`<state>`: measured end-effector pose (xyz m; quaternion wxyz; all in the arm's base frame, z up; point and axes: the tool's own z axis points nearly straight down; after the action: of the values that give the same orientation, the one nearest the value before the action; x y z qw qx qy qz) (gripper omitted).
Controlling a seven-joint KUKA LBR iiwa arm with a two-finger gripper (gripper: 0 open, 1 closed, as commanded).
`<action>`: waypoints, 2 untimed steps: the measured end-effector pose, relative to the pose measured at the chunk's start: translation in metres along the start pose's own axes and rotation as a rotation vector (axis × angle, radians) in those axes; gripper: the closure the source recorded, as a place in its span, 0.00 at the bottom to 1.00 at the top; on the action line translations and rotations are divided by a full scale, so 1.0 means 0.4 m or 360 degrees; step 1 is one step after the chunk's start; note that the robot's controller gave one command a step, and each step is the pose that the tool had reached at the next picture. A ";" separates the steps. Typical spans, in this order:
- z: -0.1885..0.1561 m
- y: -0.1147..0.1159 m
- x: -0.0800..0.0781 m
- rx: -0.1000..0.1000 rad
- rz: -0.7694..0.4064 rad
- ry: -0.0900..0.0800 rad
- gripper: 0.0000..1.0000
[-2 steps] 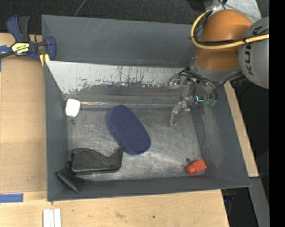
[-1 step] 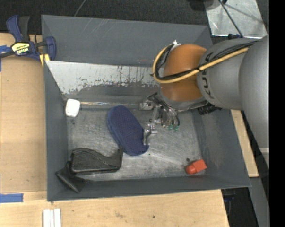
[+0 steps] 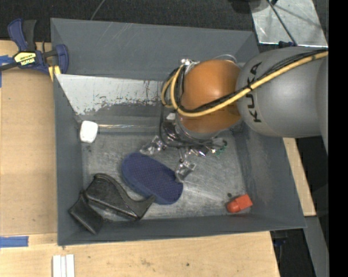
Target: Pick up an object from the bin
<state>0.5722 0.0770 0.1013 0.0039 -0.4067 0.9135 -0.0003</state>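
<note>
Bin [image 3: 156, 45] contents: four items, one of each. Dark blue oval pad [image 3: 150, 180] (soft, knit-textured) lies centre-near, touching a black glossy moulded piece [image 3: 107, 203] at near left. White rounded block [image 3: 88, 131] far left; small red block [image 3: 239, 203] near right. Gripper [image 3: 182, 157] is at the pad's far right edge; whether it is apart or together cannot be determined.

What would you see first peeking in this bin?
The silver robot arm with its round orange cover reaches in from the right, its hand low over the middle of the grey metal bin. Beside the hand lies a dark blue oval fabric pad, a glossy black moulded piece sits lower left, and a small red block lower right.
</note>
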 end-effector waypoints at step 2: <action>0.012 0.290 -0.155 0.0028 -0.0546 -0.0018 0.00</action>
<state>0.5276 0.2006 0.0964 0.0124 -0.5567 0.8306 -0.0066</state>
